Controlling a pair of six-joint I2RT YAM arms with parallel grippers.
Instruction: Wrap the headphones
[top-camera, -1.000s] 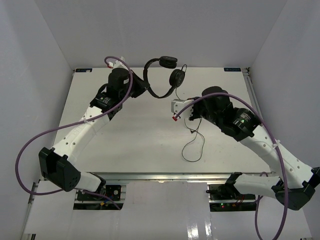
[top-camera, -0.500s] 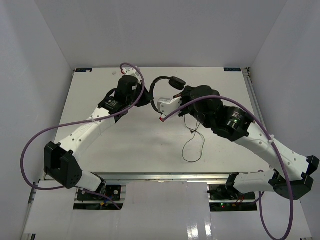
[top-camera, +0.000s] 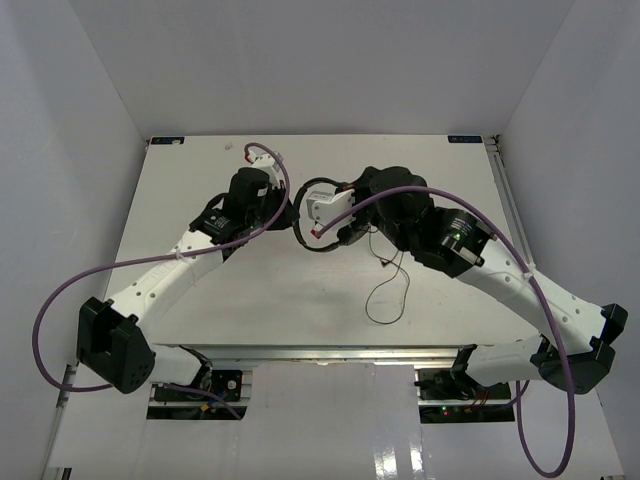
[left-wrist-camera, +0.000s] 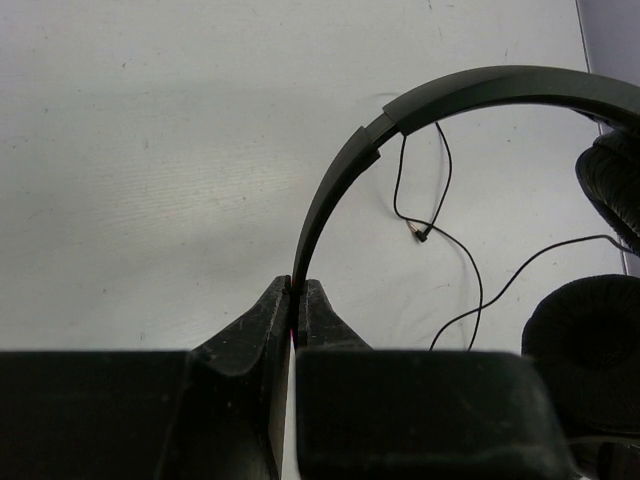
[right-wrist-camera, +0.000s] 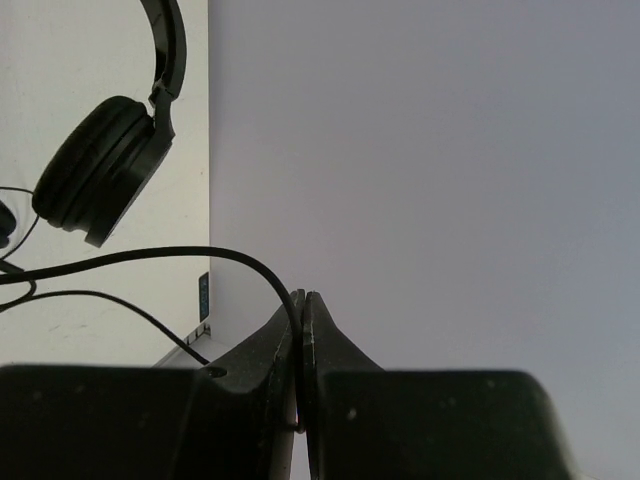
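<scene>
**Mid-wrap, two-arm hold.** At the left, the left gripper (left-wrist-camera: 296, 290) is clenched on the headphones (left-wrist-camera: 470, 85). Its jaws pinch the middle of the thin headband (left-wrist-camera: 335, 190), which arches away toward 1 o'clock in the wrist view. The two ear cups (left-wrist-camera: 585, 335) sit at 2 and 3 o'clock of the grip. Seen from above, the headphones lie between the two wrists, slightly toward 12 o'clock of the middle of the table (top-camera: 250, 290), and appear to be lifted off it. At the right, the right gripper (right-wrist-camera: 302, 300) is closed on the thin cord (right-wrist-camera: 150, 255), which arcs from the jaws toward 9 o'clock. A slack loop of it rests on the table toward 5 o'clock of the headphones. The step in hand appears to be winding the cord around the headphones, with most of its length not yet wound. The next move likely calls for the left grip to anchor the band while the right carries the cord around it under light tension, without slipping.
</scene>
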